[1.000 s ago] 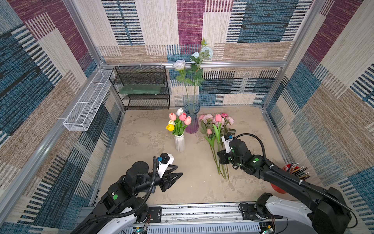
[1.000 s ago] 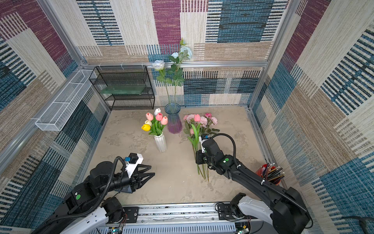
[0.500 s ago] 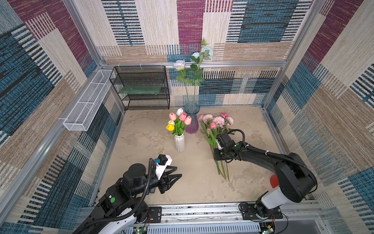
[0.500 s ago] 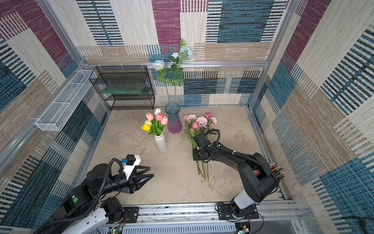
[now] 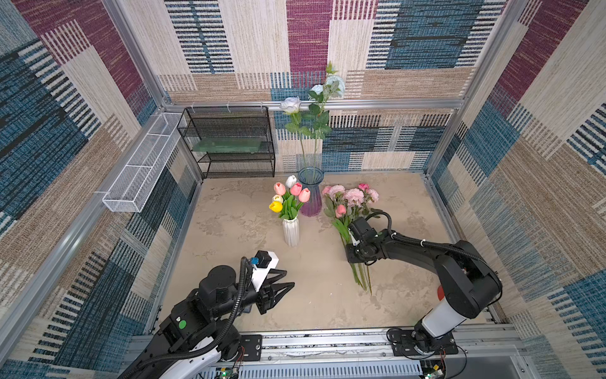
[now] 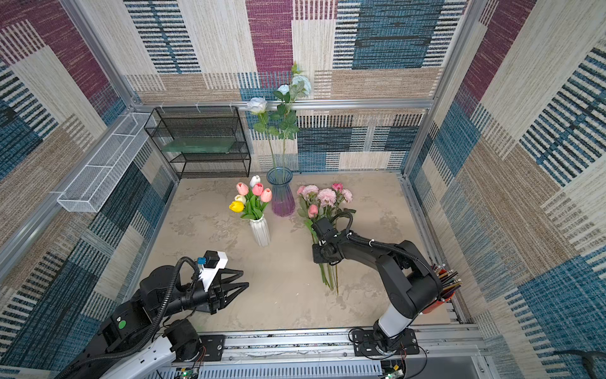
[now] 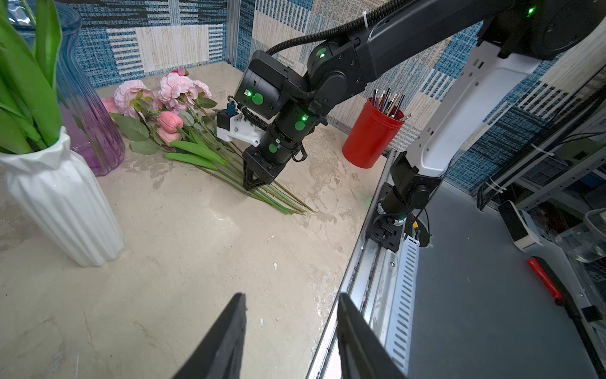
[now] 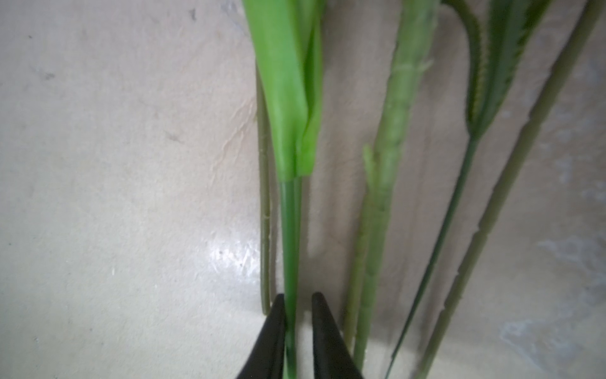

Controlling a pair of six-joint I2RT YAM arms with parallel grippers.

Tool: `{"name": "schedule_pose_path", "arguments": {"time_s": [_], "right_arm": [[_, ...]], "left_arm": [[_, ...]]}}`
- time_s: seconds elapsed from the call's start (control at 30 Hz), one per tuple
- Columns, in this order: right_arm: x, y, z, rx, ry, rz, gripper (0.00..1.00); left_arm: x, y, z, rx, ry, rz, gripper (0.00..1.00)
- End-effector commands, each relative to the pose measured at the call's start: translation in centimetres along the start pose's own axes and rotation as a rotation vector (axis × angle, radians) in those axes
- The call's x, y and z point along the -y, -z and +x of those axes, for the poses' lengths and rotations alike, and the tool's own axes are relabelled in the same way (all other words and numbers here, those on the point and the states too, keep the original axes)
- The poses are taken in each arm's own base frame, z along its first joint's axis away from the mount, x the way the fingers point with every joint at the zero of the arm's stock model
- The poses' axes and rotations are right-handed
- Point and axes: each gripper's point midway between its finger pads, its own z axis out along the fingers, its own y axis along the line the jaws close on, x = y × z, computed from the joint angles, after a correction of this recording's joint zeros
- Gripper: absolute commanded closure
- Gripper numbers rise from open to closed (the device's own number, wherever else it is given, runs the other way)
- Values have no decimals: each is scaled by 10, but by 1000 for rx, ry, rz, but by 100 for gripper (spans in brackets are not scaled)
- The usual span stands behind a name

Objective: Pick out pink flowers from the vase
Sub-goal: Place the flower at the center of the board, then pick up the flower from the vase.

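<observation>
Several pink flowers (image 5: 352,197) (image 6: 326,197) lie in a bunch on the table, right of the blue-purple glass vase (image 5: 311,197), which holds pale blue-white roses. A white ribbed vase (image 5: 291,231) holds tulips, three of them pink (image 5: 296,189). My right gripper (image 5: 355,259) (image 8: 297,297) points down onto the bunch's stems. Its jaws stand slightly open around a green tulip stem (image 8: 290,236) that touches one finger only. My left gripper (image 5: 289,278) (image 7: 292,297) hovers open and empty over the table's front.
A black wire shelf (image 5: 232,141) stands at the back left, with a white wire basket (image 5: 141,164) on the left wall. A red cup of pencils (image 7: 372,137) sits at the front right, behind my right arm. The metal rail (image 5: 328,341) runs along the front edge.
My right gripper, shut on the tulip stem before, has parted its jaws with the stem lying on the bunch. The right arm has lowered its gripper. The left arm stayed still.
</observation>
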Motion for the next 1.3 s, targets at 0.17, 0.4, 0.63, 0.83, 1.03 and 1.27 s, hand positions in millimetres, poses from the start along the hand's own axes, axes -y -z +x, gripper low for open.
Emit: {"name": "schedule_pose_path", "arguments": {"time_s": [0.17,0.4,0.63,0.83,1.03,1.27], "right_arm": [[-2,17,-11,44,-17,-6,70],[1,52,-27,125,-22,-15,64],[-39,144,-70,433,77,-253,67],[-93,232,-86,834,310,-567,69],[-134,275,-74,1224,646,-660,68],[-175,267,-97,1317,720,-740,71]], "left_arm": [[3,-1,-2,11,-12,20,53],[2,-1,-2,8,-13,12,53],[-4,1,-3,15,-24,-24,53],[-13,17,-9,33,-19,-108,53],[-12,37,-8,42,-36,-138,53],[2,50,-21,205,-102,-73,51]]}}
